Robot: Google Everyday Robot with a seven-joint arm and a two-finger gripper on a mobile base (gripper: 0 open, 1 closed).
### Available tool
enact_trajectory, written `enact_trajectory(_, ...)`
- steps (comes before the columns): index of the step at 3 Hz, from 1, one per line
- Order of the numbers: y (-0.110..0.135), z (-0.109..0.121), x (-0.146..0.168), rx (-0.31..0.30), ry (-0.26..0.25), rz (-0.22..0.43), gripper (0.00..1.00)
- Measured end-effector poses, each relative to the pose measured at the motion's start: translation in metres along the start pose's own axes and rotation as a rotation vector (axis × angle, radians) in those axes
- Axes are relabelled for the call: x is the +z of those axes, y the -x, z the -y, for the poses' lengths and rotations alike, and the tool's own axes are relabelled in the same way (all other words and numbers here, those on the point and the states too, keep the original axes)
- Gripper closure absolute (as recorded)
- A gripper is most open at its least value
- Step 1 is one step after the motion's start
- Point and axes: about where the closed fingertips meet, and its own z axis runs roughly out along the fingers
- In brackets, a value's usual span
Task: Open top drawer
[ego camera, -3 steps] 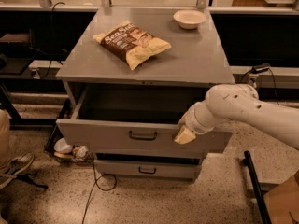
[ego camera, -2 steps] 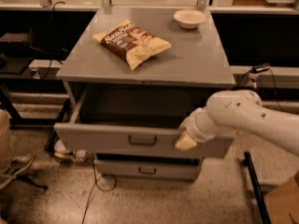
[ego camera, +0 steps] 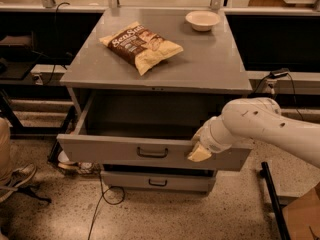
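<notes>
The top drawer point(ego camera: 110, 151) is a wide grey metal drawer pulled well out of the cabinet, its deep box open and dark inside. Its dark bar handle point(ego camera: 152, 153) sits at the centre of the front. My gripper point(ego camera: 199, 152) is at the drawer's front top edge, right of the handle, at the end of my white arm point(ego camera: 260, 126) coming in from the right. A shorter grey drawer point(ego camera: 157, 180) with a like handle sits shut below.
The grey cabinet top point(ego camera: 95, 69) holds a chip bag point(ego camera: 141, 45) and a cream bowl point(ego camera: 202, 19). Cables point(ego camera: 102, 199) trail on the speckled floor. A shoe point(ego camera: 15, 179) is at the left edge. A dark rail point(ego camera: 272, 199) stands at the right.
The top drawer has slid further out toward the camera, and my gripper has moved with its front edge, toward the front.
</notes>
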Motion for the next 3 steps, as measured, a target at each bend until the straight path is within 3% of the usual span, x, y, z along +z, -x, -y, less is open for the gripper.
enact_trajectory(1, -0.0065, -0.0172, -0.0061, 0.027, 0.002, -0.01, 1.0)
enact_trajectory(2, -0.007, -0.0193, -0.0068, 0.026, 0.002, -0.01, 0.82)
enact_trajectory(3, -0.0068, -0.0197, -0.0066, 0.026, 0.003, -0.01, 0.5)
